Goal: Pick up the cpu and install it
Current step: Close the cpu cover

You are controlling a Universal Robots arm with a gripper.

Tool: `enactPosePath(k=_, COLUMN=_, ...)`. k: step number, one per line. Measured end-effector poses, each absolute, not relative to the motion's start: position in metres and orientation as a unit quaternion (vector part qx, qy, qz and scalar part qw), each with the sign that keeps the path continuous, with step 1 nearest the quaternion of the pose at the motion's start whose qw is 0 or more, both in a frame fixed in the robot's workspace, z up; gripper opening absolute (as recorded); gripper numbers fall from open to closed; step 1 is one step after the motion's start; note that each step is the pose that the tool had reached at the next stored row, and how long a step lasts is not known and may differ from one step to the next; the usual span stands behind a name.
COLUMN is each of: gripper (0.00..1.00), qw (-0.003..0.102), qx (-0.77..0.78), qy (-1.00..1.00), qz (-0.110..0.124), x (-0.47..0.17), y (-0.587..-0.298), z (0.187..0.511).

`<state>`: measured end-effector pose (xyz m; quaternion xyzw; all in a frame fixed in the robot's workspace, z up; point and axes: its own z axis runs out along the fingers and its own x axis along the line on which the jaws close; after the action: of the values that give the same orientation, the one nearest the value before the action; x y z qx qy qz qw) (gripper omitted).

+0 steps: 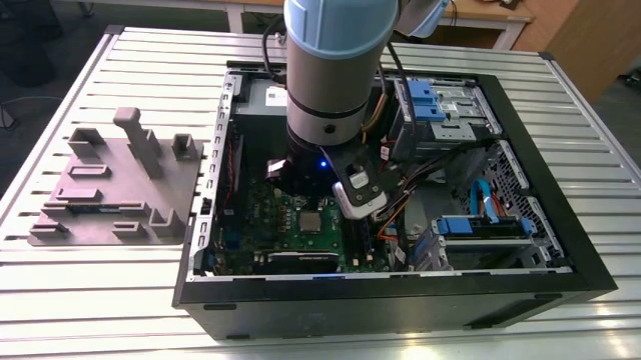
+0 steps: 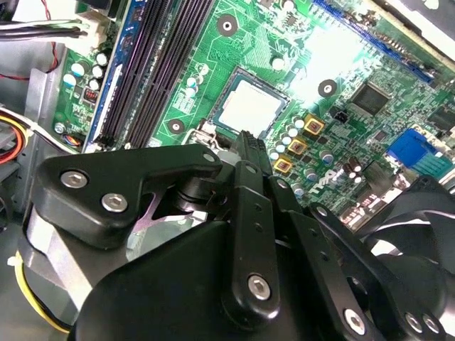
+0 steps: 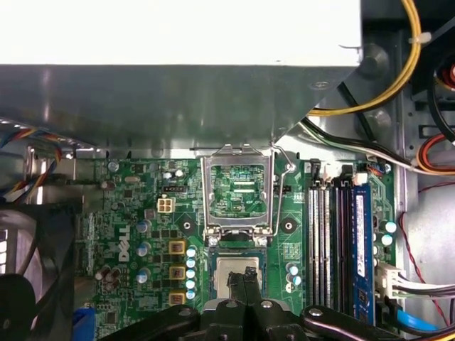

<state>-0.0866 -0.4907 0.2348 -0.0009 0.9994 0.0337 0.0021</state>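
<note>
Hand (image 3: 244, 274), fingers together, hovers over cpu (image 3: 230, 263) lying flat, square to motherboard (image 3: 128, 234).

The cpu (image 1: 312, 220) lies on the motherboard (image 1: 263, 208) in the case (image 1: 401, 296); the tray (image 1: 100, 180) lies toward the table (image 1: 100, 300) edge, exterior view's left.

cpu (image 3: 225, 268) partly hidden (behind gripper (image 3: 243, 277))

The silver cpu (image 2: 249, 110) lies flat on the green board (image 2: 298, 50). The black tool (image 2: 250, 142) has its tips pressed together, right beside the cpu.
</note>
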Motion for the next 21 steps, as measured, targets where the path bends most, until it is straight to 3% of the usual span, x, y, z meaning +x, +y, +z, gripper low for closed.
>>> enactPosePath(k=21, gripper=0.1, qw=0.001, qx=-0.023, qy=0.999, qz=0.034, x=-0.0796, y=-0.4906, z=0.2348)
